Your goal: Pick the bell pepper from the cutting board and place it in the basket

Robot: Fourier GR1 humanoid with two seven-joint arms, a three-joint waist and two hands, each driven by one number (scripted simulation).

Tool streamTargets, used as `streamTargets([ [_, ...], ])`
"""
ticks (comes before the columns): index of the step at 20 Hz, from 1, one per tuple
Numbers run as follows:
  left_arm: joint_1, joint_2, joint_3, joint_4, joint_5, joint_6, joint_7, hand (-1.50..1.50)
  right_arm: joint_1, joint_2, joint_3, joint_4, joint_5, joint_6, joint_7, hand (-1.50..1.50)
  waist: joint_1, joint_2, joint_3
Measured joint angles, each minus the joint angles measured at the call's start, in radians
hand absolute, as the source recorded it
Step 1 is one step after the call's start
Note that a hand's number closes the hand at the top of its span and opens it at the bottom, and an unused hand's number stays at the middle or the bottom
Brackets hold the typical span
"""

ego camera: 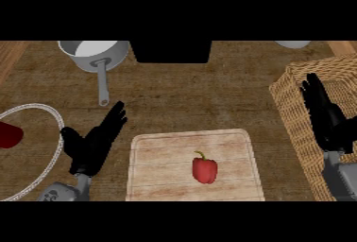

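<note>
A red bell pepper with a green stem lies on the pale wooden cutting board, right of the board's middle. The wicker basket stands at the right edge of the counter. My right hand is open with straight fingers, hovering over the basket's near side, well right of the pepper. My left hand is open too, fingers pointing up and to the right, just left of the board. Neither hand touches the pepper.
A steel saucepan with a long handle sits at the back left. A wire-rimmed round item holding something red lies at the far left. A black block stands at the back centre.
</note>
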Motion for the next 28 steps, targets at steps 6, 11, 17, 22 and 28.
streamTargets([
  [6,-0.054,0.1,0.097,0.028,-0.033,0.019,0.021,0.0,-0.166,0.035,0.05,-0.104,-0.011,0.109,-0.054,1.5,0.026,-0.019,0.002],
  [11,-0.081,0.134,0.119,0.05,-0.046,0.02,0.035,0.0,-0.28,-0.024,0.296,-0.212,0.272,0.193,-0.148,-1.5,0.056,-0.027,-0.003],
  [17,-0.095,0.172,0.173,0.091,-0.036,0.008,0.043,0.0,-0.28,0.205,0.6,-0.262,0.636,-0.034,-0.066,-1.5,0.019,-0.031,-0.002],
  [22,-0.097,0.181,0.203,0.119,-0.034,0.003,0.039,0.0,-0.34,0.337,0.72,-0.302,0.828,-0.035,0.289,-1.5,-0.008,-0.037,-0.002],
  [28,-0.079,0.192,0.22,0.13,-0.031,-0.003,0.036,0.0,-0.516,0.313,0.711,-0.315,0.992,0.168,0.686,-1.5,-0.033,-0.053,-0.005],
])
